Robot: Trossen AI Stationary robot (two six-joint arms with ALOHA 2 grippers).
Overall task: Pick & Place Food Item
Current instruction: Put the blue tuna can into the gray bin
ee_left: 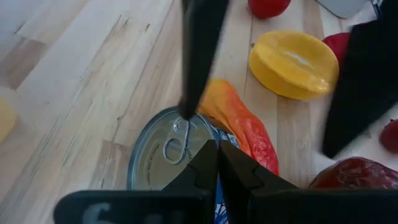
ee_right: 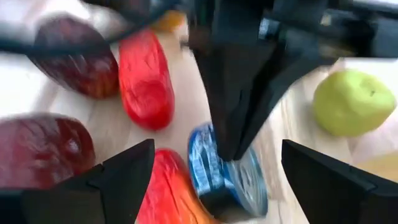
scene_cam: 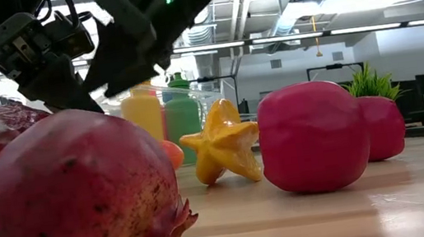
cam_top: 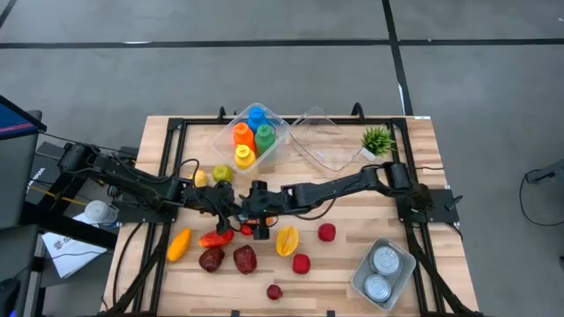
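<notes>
Between the open right hand fingers, blue can, closed left hand touching its lid.

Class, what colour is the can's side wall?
Blue, clearest in the right wrist view: can.

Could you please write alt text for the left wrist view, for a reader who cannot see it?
The left arm's shut claw hangs just above a silver-topped can with a ring pull, tipped over on the wooden table. An orange-red pepper-like fruit lies beside the can, with a yellow star fruit beyond it, and dark fingers of the right arm's open claw reach in beside the can.
</notes>
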